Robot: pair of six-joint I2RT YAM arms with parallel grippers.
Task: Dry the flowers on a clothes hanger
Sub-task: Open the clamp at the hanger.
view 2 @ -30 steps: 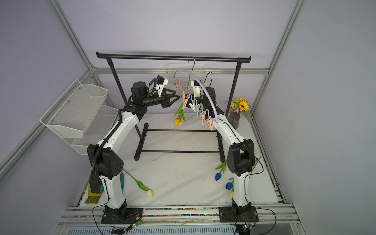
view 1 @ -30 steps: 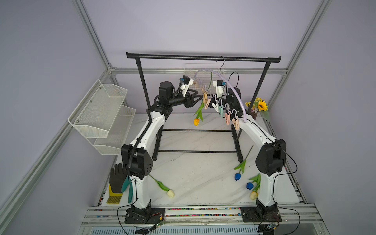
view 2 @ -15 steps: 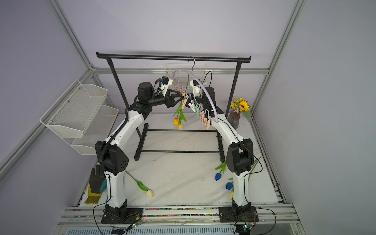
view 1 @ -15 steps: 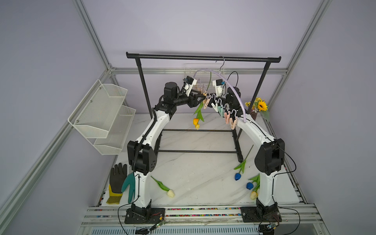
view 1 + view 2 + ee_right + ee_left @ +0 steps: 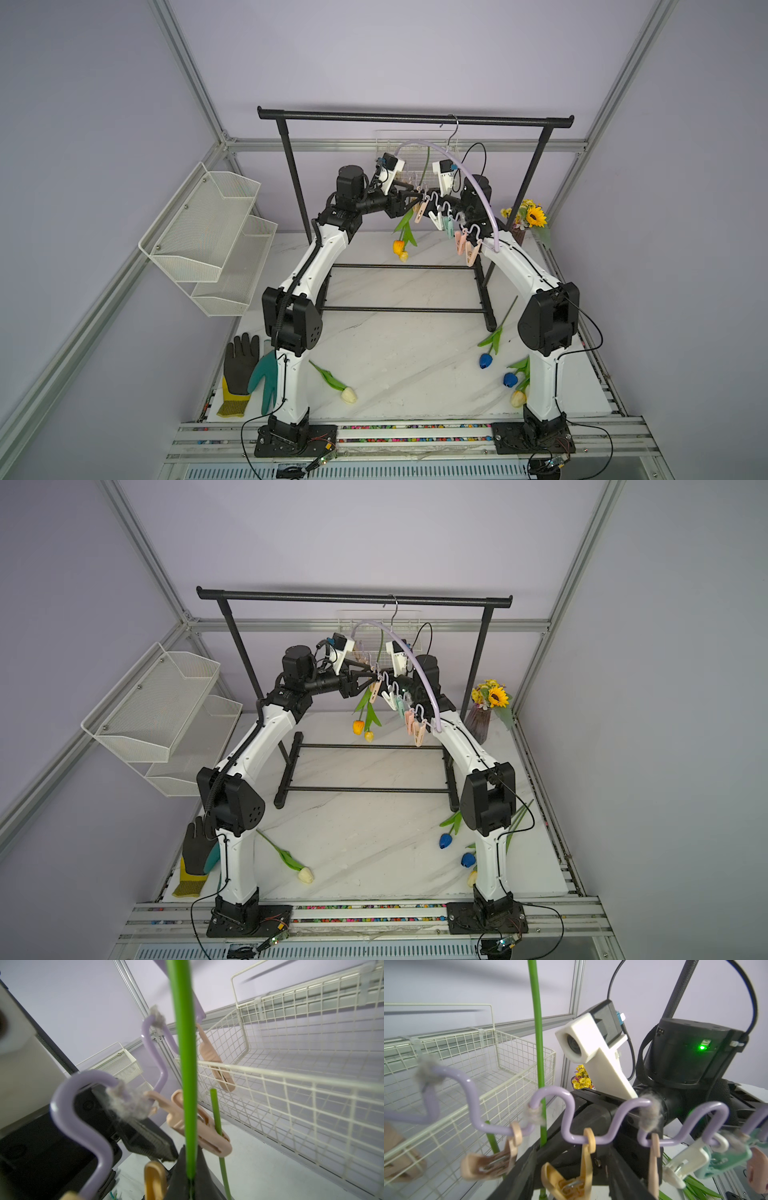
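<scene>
The lilac clothes hanger (image 5: 469, 178) hangs by its hook from the black rack (image 5: 415, 118), with pastel clothespins along its wavy lower bar (image 5: 566, 1126). My right gripper (image 5: 190, 1184) is shut on the green stem (image 5: 185, 1064) of one of the flowers, just under that bar. Beside it a shorter stem (image 5: 216, 1115) is clipped in a pink clothespin (image 5: 199, 1130). An orange head (image 5: 398, 247) and a yellow head (image 5: 403, 257) hang below. My left gripper (image 5: 571, 1163) stands open, its jaws on either side of a yellow clothespin (image 5: 571, 1180). More flowers lie on the table: white (image 5: 348, 395), blue (image 5: 485, 360), blue (image 5: 510, 379), cream (image 5: 517, 399).
White wire baskets (image 5: 208, 232) hang on the left wall and another wire basket (image 5: 508, 1059) sits behind the hanger. Gloves (image 5: 241, 370) lie at the front left. A sunflower bouquet (image 5: 530, 216) stands at the back right. The rack's base bars (image 5: 399, 309) cross the table.
My left arm has moved right, bringing its gripper up to the clothespins. The hanging flower heads have shifted slightly. The right gripper has kept its hold on the stem.
</scene>
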